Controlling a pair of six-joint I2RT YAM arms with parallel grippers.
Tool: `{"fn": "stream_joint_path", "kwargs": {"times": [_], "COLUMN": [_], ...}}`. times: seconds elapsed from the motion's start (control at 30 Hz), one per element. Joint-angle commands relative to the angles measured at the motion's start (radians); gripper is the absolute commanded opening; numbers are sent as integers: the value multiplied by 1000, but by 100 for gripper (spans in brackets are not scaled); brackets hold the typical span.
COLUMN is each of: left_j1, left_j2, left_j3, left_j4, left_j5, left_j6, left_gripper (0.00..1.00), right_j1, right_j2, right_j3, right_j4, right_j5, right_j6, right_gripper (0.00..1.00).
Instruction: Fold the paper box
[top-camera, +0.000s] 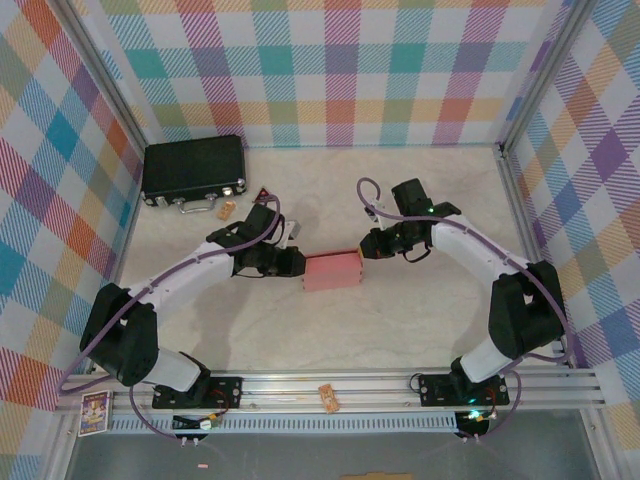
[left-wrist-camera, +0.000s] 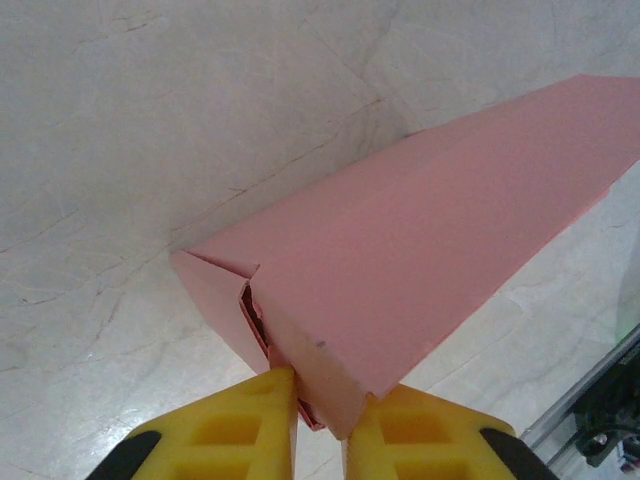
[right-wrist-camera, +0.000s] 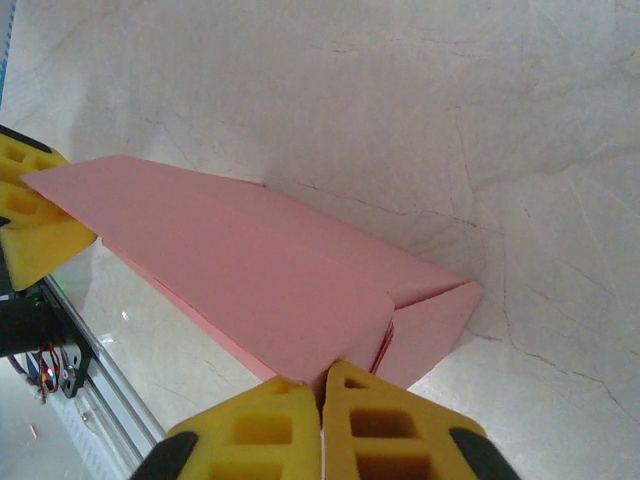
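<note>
- The paper box (top-camera: 331, 271) lies near the middle of the desk (top-camera: 420, 330), between the two arms, its long side running left to right.
- It is salmon pink and folded into a long, low box shape. In the left wrist view, the end flaps at its left end are tucked in but not flush.
- The left tool (top-camera: 298, 263) is at the box's left end. In its wrist view, its yellow fingers (left-wrist-camera: 250, 425) are closed on a corner of that end.
- The right tool (top-camera: 364, 245) is at the box's right end, its fingers (right-wrist-camera: 375, 425) almost together and pinching the edge of the card there.
- A black case (top-camera: 194, 168) with metal latches lies at the far left of the desk, well apart from the box.
</note>
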Motion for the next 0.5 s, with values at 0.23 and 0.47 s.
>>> {"fn": "stream_joint_path", "kwargs": {"times": [0.23, 0.47], "left_j1": [-32, -40], "left_j2": [18, 24], "left_j3": [12, 20], "left_j4": [-85, -105], "left_j5": [-54, -70], "left_j6": [30, 43], "left_gripper": [13, 14], "right_j1": [23, 36], "right_j2": [1, -19], "right_j3": [-55, -72], "right_j4": [-58, -71], "right_j5": [3, 49], "right_j6": [-25, -39], "right_gripper": [0, 0]}}
